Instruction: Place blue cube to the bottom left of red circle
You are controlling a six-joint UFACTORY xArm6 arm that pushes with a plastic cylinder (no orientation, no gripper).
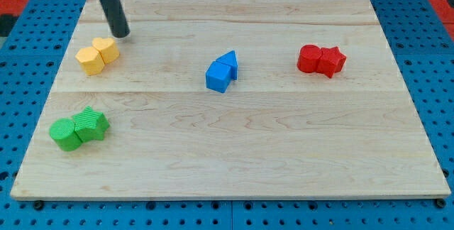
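The blue cube [218,77] lies near the board's middle, touching a blue triangle block [228,62] just above and to its right. The red circle [309,57] lies at the view's upper right, touching a red star-shaped block [332,60] on its right. My tip [122,34] rests on the board at the view's upper left, just above the yellow blocks and far left of the blue cube.
Two yellow blocks [98,55] touch each other just below my tip. Two green blocks [79,128] touch each other at the view's lower left. The wooden board [234,152] lies on a blue pegboard.
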